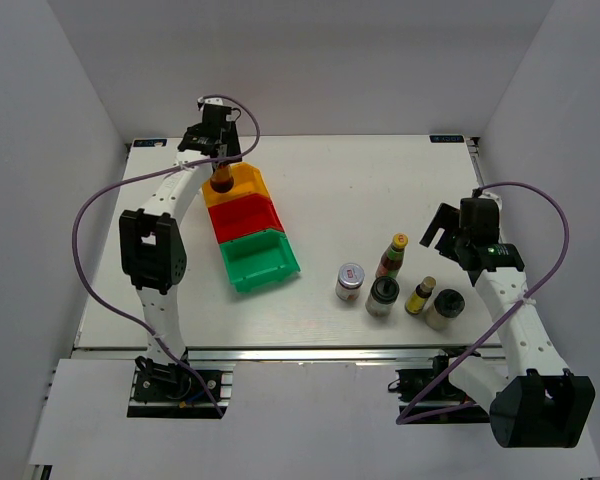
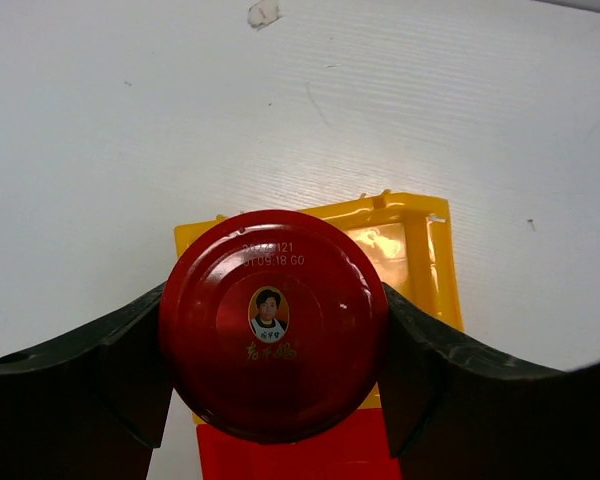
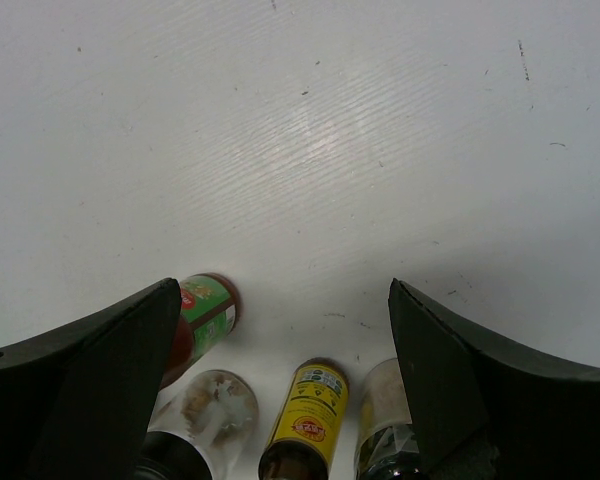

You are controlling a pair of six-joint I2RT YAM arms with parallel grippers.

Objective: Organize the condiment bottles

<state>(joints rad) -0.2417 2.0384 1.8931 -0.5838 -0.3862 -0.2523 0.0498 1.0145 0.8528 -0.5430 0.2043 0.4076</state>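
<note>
Red-capped jar [image 2: 272,325] sits clamped in left end effector [image 2: 275,355].

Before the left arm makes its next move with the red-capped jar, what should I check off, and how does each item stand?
1. Left tool shut on the red-capped jar: ok.
2. Jar positioned over the yellow bin: ok.
3. Jar bottom resting on the bin floor: cannot tell, the cap hides it.
4. Red bin and green bin free of bottles: ok.
5. Right tool open, holding nothing: ok.
6. Five other bottles upright on the table: ok.
</note>
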